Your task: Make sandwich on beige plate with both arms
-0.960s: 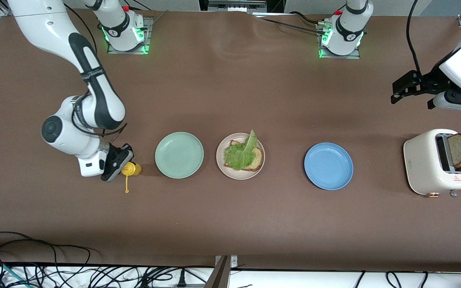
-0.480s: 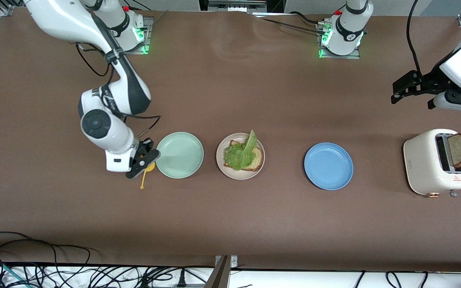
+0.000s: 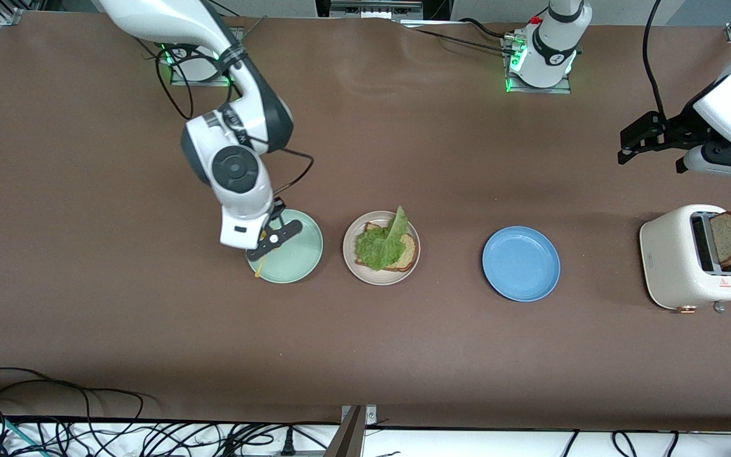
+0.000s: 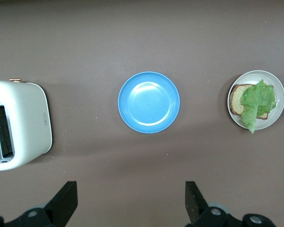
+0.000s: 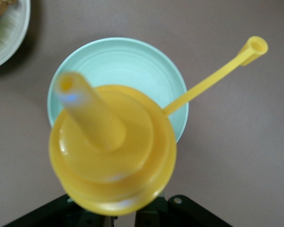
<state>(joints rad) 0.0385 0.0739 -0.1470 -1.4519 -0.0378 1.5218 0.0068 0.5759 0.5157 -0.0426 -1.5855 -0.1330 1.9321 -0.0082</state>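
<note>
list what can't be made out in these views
- Yellow squeeze bottle: its body is hidden under its own cap in the right wrist view; in the front view the right gripper covers nearly all of it.
- Toaster: cut off by the left wrist view's edge.
- Left gripper: rear cut off in its wrist view.

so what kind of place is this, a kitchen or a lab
Most likely a robotics lab staged as a kitchen: two arms bolted to a brown-covered table, loose cables along its edge, and food props such as a toaster and a beige plate with bread and lettuce.
</note>
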